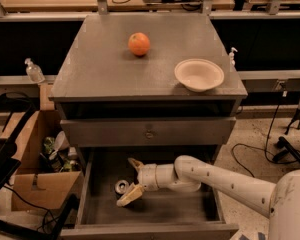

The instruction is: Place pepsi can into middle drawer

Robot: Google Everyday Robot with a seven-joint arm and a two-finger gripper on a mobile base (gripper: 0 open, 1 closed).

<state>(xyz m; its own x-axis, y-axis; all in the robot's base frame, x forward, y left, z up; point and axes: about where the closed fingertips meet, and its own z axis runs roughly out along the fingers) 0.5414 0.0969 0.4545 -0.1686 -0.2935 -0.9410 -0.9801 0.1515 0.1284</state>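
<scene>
The middle drawer (155,211) is pulled out below the cabinet top, a grey box with a bare floor. The pepsi can (122,186) lies inside it at the left, its silver end facing up toward the camera. My gripper (132,180) reaches into the drawer from the right on its white arm (215,176). Its fingers (129,194) are spread wide, one above and one below the can's right side. The can sits just left of the fingers, not held.
An orange (139,44) and a white bowl (199,74) sit on the cabinet top (100,69). A shut drawer front with a knob (149,133) is above the open drawer. A cardboard box (35,169) of clutter stands at the left. Cables lie on the floor at the right.
</scene>
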